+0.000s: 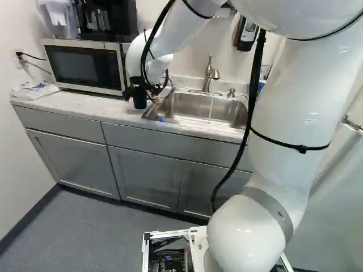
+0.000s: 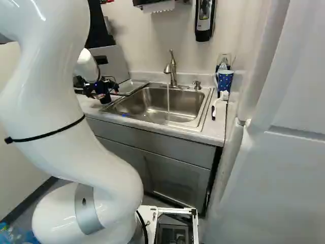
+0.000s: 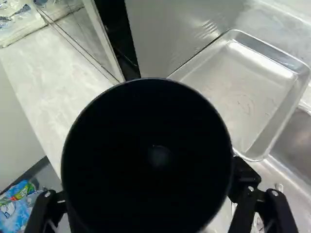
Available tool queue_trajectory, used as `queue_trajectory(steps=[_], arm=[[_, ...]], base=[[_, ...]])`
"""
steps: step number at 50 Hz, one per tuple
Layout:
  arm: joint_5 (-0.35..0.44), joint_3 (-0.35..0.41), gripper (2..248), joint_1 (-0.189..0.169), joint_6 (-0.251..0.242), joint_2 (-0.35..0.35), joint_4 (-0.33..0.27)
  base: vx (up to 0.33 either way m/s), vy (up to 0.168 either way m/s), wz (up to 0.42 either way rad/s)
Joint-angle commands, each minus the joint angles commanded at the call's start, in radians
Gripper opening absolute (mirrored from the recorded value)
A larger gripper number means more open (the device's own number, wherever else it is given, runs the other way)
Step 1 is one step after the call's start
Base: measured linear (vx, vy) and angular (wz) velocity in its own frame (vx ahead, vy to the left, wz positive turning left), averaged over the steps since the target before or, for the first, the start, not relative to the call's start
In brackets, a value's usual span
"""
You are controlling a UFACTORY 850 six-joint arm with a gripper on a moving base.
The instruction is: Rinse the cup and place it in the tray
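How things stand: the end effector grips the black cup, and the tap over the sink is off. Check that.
The tap is on: the right base view shows water running into the sink. The end effector does grip the black cup.

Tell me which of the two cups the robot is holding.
The plain black cup, clasped in the pincer. The other cup, blue with light spots, stands right of the sink in the right base view.
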Motion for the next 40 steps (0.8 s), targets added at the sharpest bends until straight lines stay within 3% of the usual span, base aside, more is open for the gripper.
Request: queue_trajectory(steps=[40], arm=[[0.234,0.127,247,0.018,0.000,0.028,0.000]], base=[[0.000,0.000,0.000]])
